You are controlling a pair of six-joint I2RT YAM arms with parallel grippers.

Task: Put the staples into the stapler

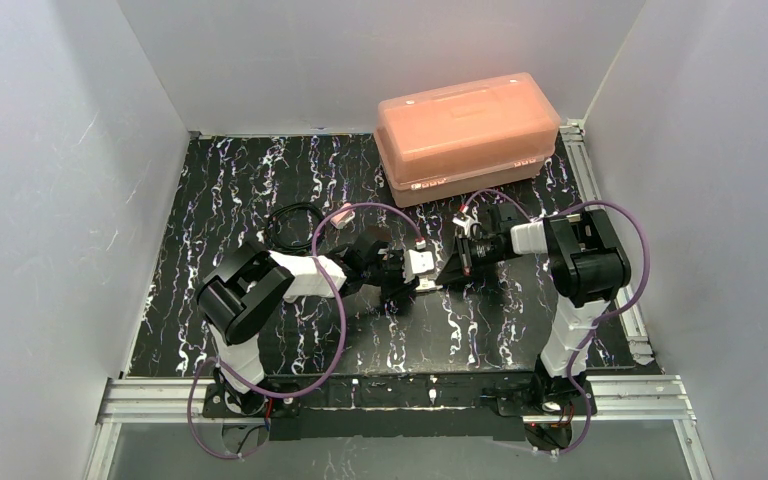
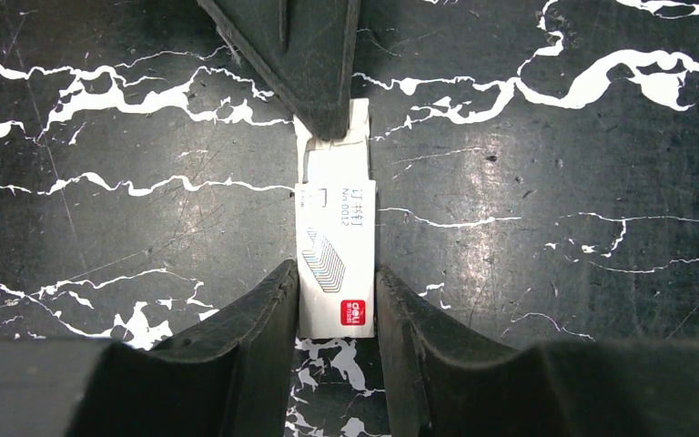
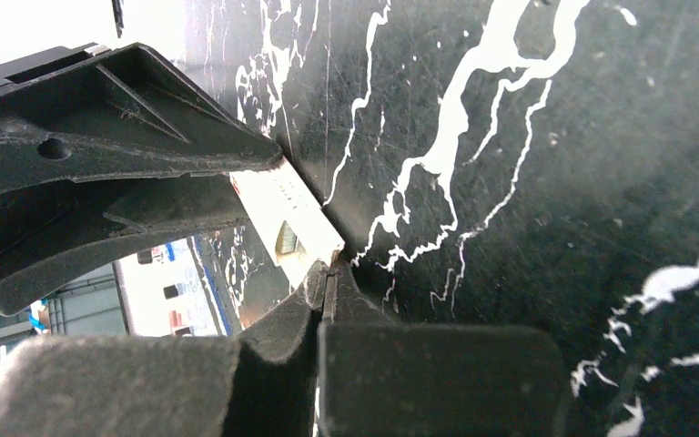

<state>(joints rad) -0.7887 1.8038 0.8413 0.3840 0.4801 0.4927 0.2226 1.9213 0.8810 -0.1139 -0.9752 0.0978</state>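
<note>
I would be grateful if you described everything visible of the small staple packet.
The packet is a small, oblong white box, seemingly card, printed with grey text, a staple drawing and a red logo. It lies lengthwise between the left fingers, which press both long sides near its logo end. Its far end flap stands open, and the shut right fingers meet it there. The black marbled table lies beneath.
</note>
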